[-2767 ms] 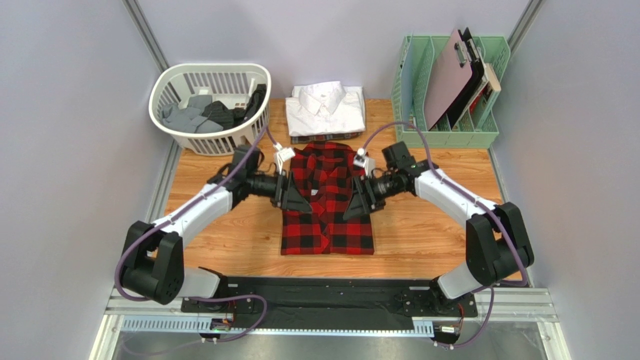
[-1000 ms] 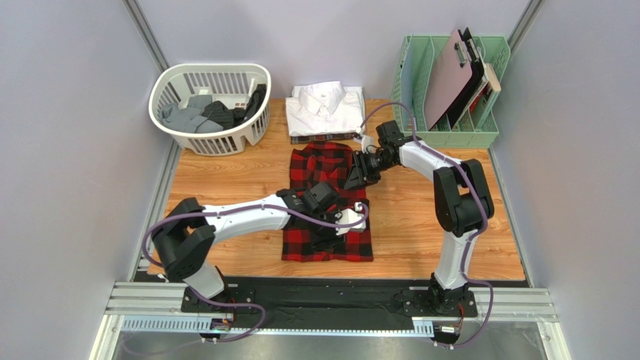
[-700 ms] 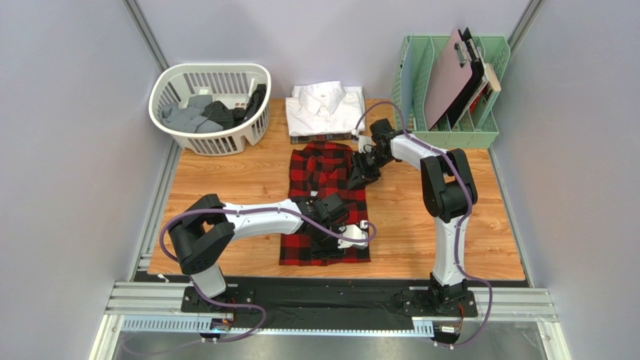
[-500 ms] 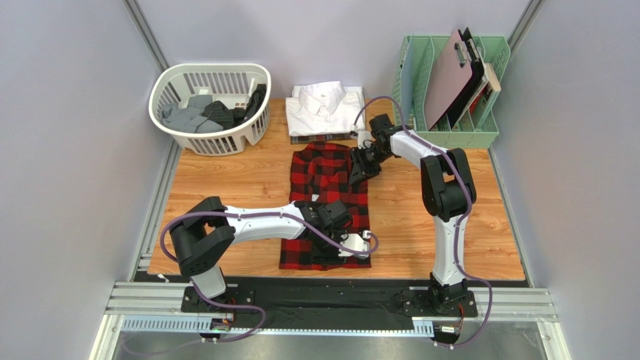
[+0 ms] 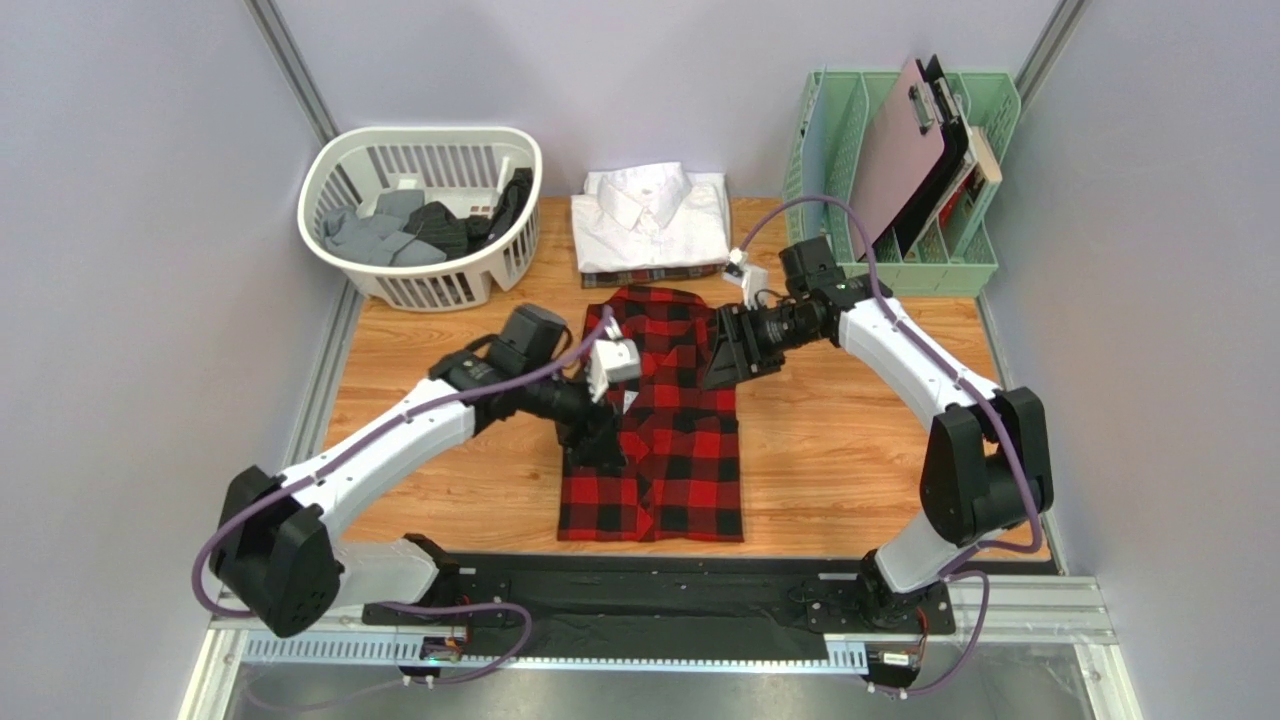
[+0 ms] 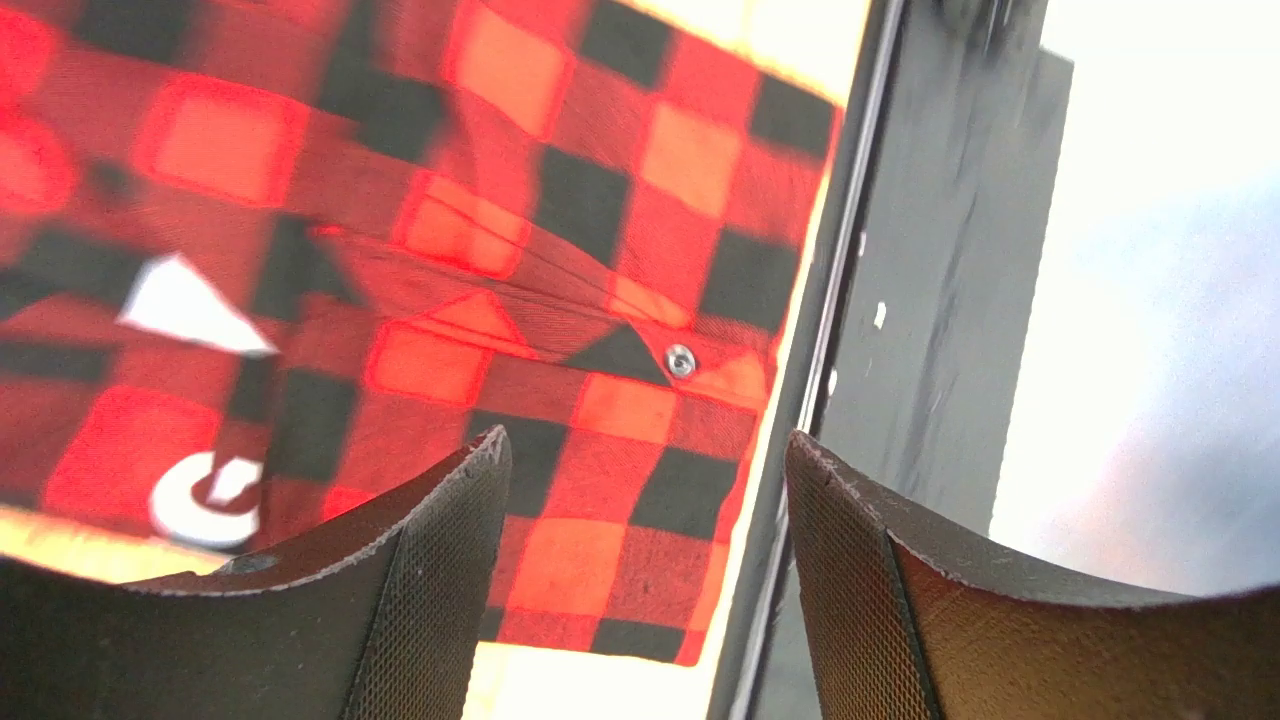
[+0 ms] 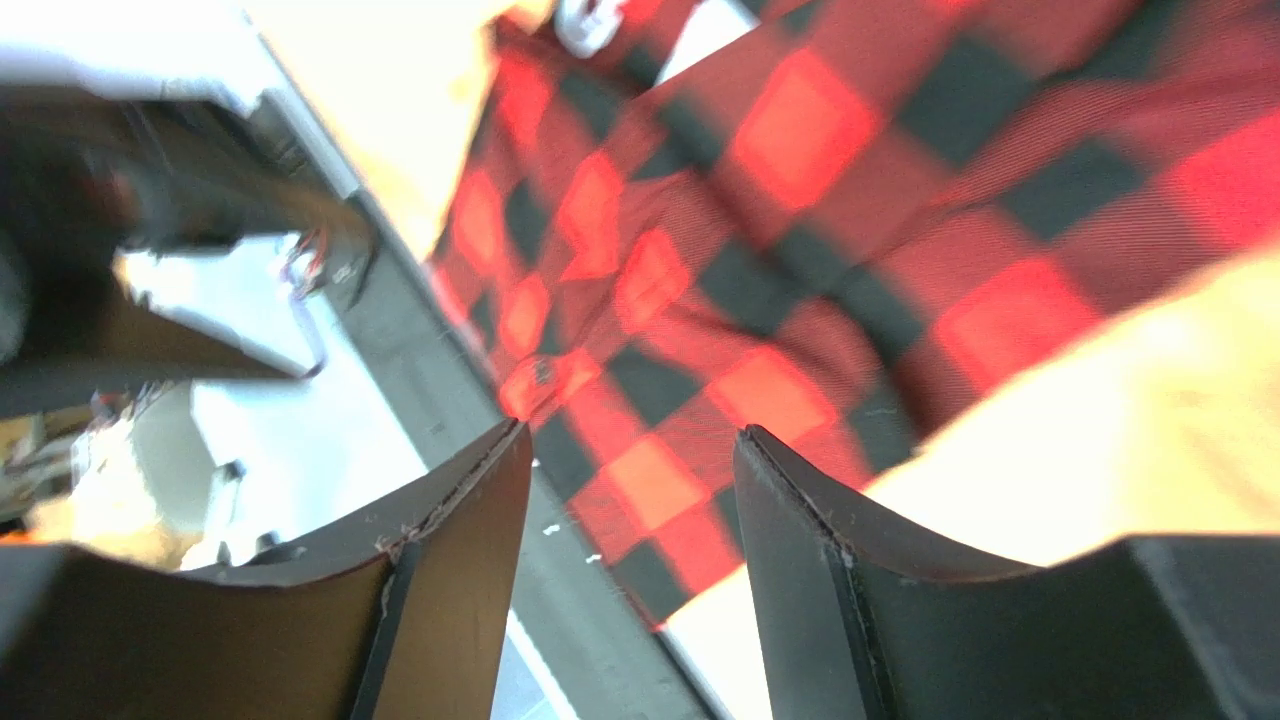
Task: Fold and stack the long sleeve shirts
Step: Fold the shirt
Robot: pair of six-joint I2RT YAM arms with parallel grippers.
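A red-and-black checked flannel shirt (image 5: 661, 435) is seen lying folded lengthwise at the middle of the wooden table (image 5: 857, 450), collar end away from the arms. Behind it, a plain white collared shirt (image 5: 654, 213) is stacked, folded, on a dark plaid shirt (image 5: 646, 278), of which only a thin strip along the near edge is exposed.

The left gripper (image 5: 598, 438) is held at the flannel's left edge and the right gripper (image 5: 718, 368) at its right edge near the collar. From above, their tips are hard to separate from the dark checks, and contact with the cloth cannot be judged.

In the left wrist view the fingers (image 6: 421, 600) are spread apart with nothing between them. Past them a hem corner of the flannel with a metal snap (image 6: 681, 360) is shown beside the black base rail (image 6: 917, 300). In the right wrist view the fingers (image 7: 451, 585) are likewise parted and empty, with the flannel blurred beyond.

A white slatted plastic basket (image 5: 349, 177) of grey and black clothes and a green file rack (image 5: 819, 165) stand at the back.
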